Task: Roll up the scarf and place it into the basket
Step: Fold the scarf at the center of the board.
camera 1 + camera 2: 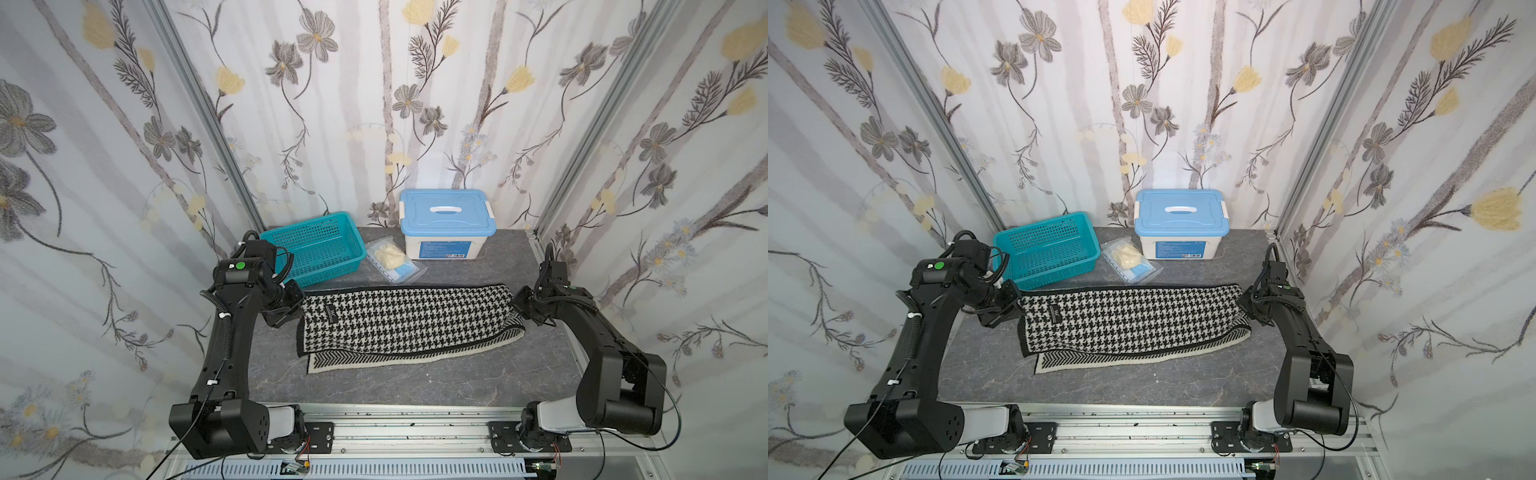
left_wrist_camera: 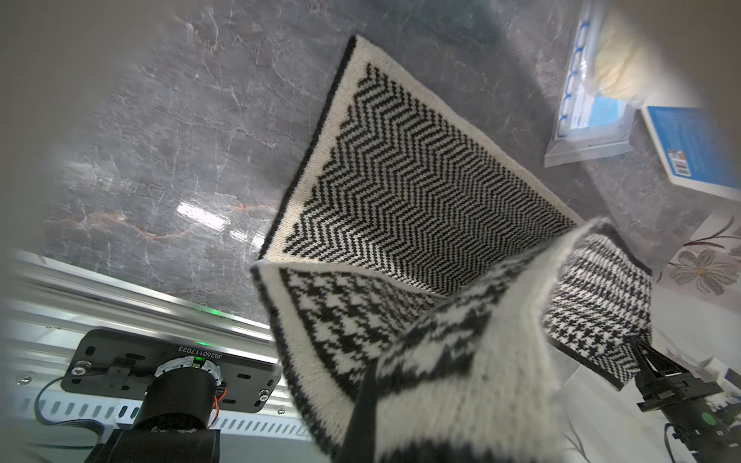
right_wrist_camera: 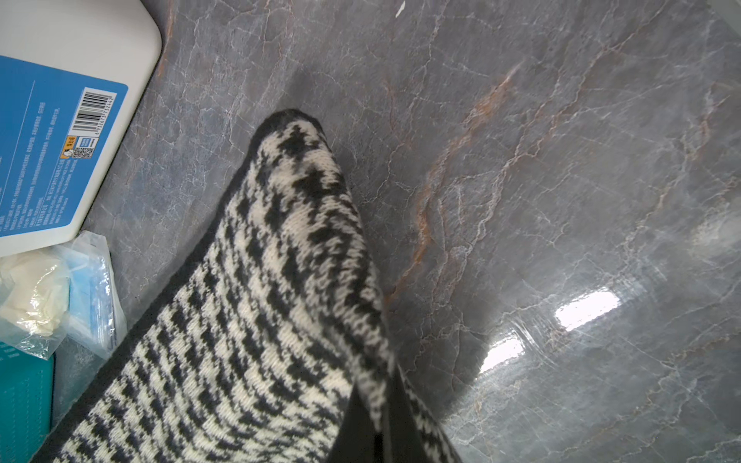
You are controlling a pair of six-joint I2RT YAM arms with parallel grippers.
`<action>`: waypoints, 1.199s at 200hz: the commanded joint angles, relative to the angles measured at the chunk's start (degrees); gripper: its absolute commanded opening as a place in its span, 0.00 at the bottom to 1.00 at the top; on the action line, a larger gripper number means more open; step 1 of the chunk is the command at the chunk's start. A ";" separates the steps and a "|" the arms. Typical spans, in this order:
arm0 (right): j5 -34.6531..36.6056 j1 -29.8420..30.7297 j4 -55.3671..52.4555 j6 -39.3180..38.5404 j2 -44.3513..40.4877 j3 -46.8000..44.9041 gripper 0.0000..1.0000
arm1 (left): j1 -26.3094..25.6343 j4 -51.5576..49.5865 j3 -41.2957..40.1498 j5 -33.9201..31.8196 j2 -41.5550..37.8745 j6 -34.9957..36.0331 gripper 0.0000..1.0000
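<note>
Across the middle of the bench (image 1: 415, 386), one scarf (image 1: 407, 320) is held folded lengthwise, its ends pinched in the closed left fingers (image 2: 359, 421) and right fingers (image 3: 357, 437), their tips largely hidden by cloth, while one basket (image 1: 305, 221) is set behind its left end and bare bench is left in front.

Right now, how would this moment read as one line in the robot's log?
scarf: folded over, not yet rolled | left tool: shut on one scarf end | right tool: shut on the other end | basket: empty
</note>
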 commanded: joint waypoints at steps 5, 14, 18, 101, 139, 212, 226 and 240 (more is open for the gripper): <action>1.85 -0.70 0.88 -0.66 -0.39 0.32 0.00 | -0.01 4.40 -2.74 0.28 1.37 0.38 0.00; 2.02 -1.00 0.98 -0.78 -0.71 0.20 0.00 | -0.04 5.04 -3.24 -0.17 2.16 0.71 0.00; 2.04 -1.22 0.93 -0.75 -0.78 0.23 0.00 | -0.05 5.16 -3.34 -0.43 2.50 0.92 0.00; 2.12 -2.96 1.71 -1.42 -0.32 -0.05 0.00 | -0.12 14.89 -7.17 -4.61 12.24 2.27 0.01; 2.08 -3.01 2.30 -1.29 0.42 -0.20 0.00 | -1.02 24.04 -7.49 -4.40 12.32 3.28 0.54; 2.57 -2.99 0.67 -2.25 -0.40 -0.55 0.00 | -1.73 22.57 -22.15 -4.52 1.72 0.89 0.88; 2.47 -2.96 0.01 -2.45 -0.41 -0.30 0.00 | -1.82 25.99 -26.98 -2.87 1.13 -2.52 0.84; 2.41 -3.01 -0.48 -2.56 -0.39 0.09 0.00 | -2.23 28.94 -30.34 -2.81 1.12 -5.09 0.80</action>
